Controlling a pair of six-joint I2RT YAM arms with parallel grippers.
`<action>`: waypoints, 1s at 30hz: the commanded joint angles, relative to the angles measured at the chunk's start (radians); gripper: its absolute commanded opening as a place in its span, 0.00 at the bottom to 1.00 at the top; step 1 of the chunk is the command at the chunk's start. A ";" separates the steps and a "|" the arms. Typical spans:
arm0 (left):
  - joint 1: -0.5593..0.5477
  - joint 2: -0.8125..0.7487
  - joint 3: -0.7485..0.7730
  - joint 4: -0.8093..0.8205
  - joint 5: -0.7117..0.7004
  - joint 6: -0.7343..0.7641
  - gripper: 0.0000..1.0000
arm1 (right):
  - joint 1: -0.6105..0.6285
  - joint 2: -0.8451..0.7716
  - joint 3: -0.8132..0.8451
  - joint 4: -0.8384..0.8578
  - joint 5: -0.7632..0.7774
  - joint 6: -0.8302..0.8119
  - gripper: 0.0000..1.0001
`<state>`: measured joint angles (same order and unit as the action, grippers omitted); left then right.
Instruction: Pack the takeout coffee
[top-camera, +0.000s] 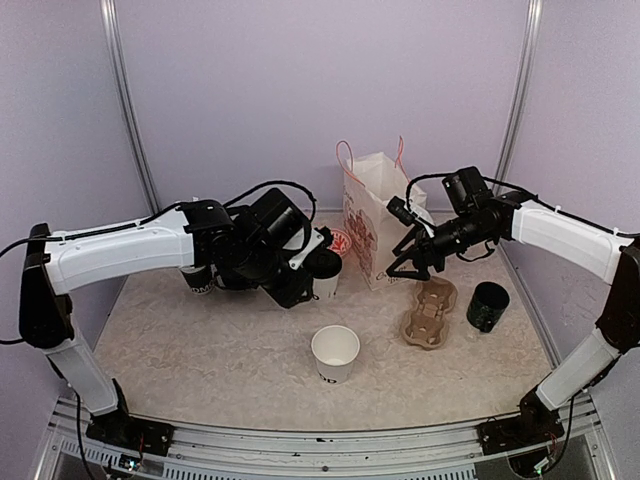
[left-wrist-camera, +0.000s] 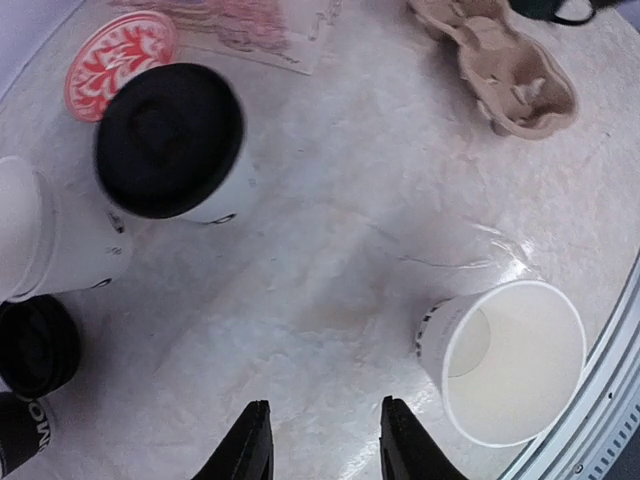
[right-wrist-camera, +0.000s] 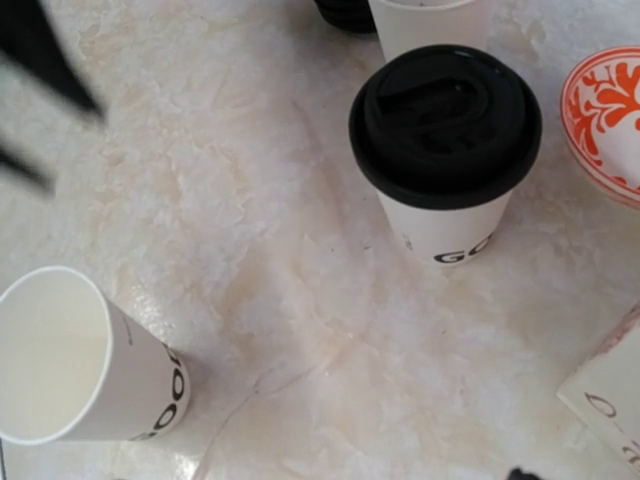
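My left end effector (left-wrist-camera: 323, 420) hangs open and empty over the surface (left-wrist-camera: 330, 260); my right end effector (top-camera: 405, 272) is open as well. The lidded cup (left-wrist-camera: 170, 140) stands near the paper bag (top-camera: 372, 215), and the lidless cup (left-wrist-camera: 510, 360) is closer to me. By my judgement lidding is the step in hand, and next I must fetch a lid.

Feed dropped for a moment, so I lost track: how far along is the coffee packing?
Done: the lidded cup is sealed. In hand: nothing; the left pincer and right pincer are open and empty. Remaining: the open cup needs a lid, then both presumably go into the empty carrier.
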<state>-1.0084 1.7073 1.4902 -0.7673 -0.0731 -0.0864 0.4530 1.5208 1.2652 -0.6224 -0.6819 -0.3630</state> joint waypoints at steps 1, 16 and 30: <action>0.100 -0.048 -0.005 -0.102 -0.166 -0.056 0.39 | -0.002 -0.014 -0.007 0.012 -0.021 -0.010 0.79; 0.318 0.015 -0.154 0.044 -0.218 0.132 0.49 | -0.002 -0.041 -0.026 0.010 -0.018 -0.016 0.79; 0.379 0.168 -0.113 0.116 -0.290 0.209 0.48 | -0.002 -0.033 -0.038 0.016 -0.019 -0.019 0.79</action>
<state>-0.6556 1.8484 1.3323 -0.6765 -0.3416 0.1032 0.4530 1.5055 1.2469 -0.6189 -0.6884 -0.3737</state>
